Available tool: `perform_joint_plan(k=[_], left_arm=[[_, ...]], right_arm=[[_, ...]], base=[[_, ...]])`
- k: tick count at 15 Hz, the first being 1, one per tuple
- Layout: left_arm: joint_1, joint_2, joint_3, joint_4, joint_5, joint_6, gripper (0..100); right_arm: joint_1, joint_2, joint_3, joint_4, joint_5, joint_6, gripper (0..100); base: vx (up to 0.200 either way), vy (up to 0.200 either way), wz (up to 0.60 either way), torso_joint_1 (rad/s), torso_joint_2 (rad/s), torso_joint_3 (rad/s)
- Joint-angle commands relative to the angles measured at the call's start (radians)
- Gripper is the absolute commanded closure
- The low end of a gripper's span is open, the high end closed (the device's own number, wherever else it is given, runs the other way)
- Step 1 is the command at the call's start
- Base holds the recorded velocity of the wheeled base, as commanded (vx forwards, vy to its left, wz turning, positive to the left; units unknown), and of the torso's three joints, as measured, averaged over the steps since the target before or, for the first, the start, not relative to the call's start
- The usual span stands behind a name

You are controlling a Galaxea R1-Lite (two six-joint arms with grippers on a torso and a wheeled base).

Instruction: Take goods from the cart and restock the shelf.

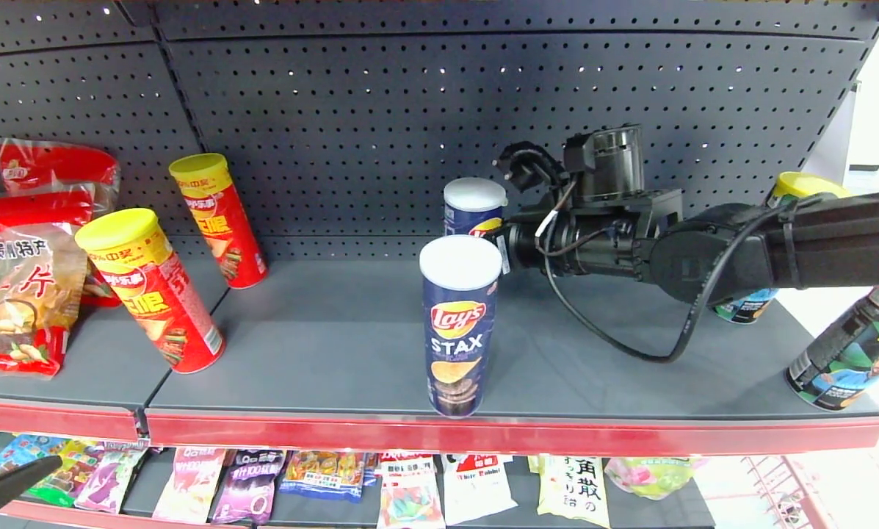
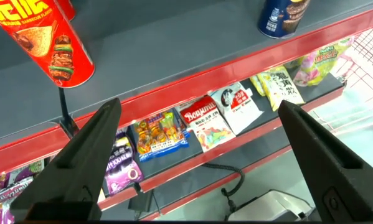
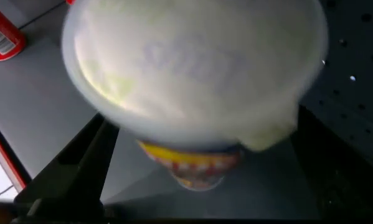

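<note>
- The right tool (image 1: 499, 236) was at the rear Stax can (image 1: 474, 207), with its arm stretched in from 3 o'clock. In the right wrist view the can stood inside the tool, but its white lid hid any contact. The tool was wide open, not clamped on it.
- That can stood upright toward the back of the shelf (image 1: 322, 345). It was at 12 o'clock of the front Stax can (image 1: 460, 330) and near it, with its foot hidden behind the front one.
- Down at 7 o'clock, the left tool (image 2: 198, 106) hung spread wide with nothing in it, over the snack bags (image 2: 155, 134) one level down.
- First danger, as I judged it: the front can stood right at the shelf's red lip, at 6 o'clock. A pull-back swinging toward 6 rather than straight out to 3 could nudge it. A tall, narrow can there would go over the edge.
- Second danger: even with the grip open, any sideways drag could tip the rear can into the front one like dominoes.
- Third danger: the cable (image 1: 630, 349) looped low under the arm, close to the shelf, and could catch a can as the arm moved.
- The red cans (image 1: 149, 290) at 9 o'clock were well apart from all this and looked safe.
</note>
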Motion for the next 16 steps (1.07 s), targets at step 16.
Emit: perform_joint_plan(k=[16], left_arm=[[-0.002, 0.371, -0.089, -0.072, -0.006, 0.049, 0]], right_arm=[[-0.063, -1.096, 1.003, 0.007, -0.137, 0.056, 0]], base=[[0.000, 0.000, 0.00, 0.000, 0.00, 0.000]])
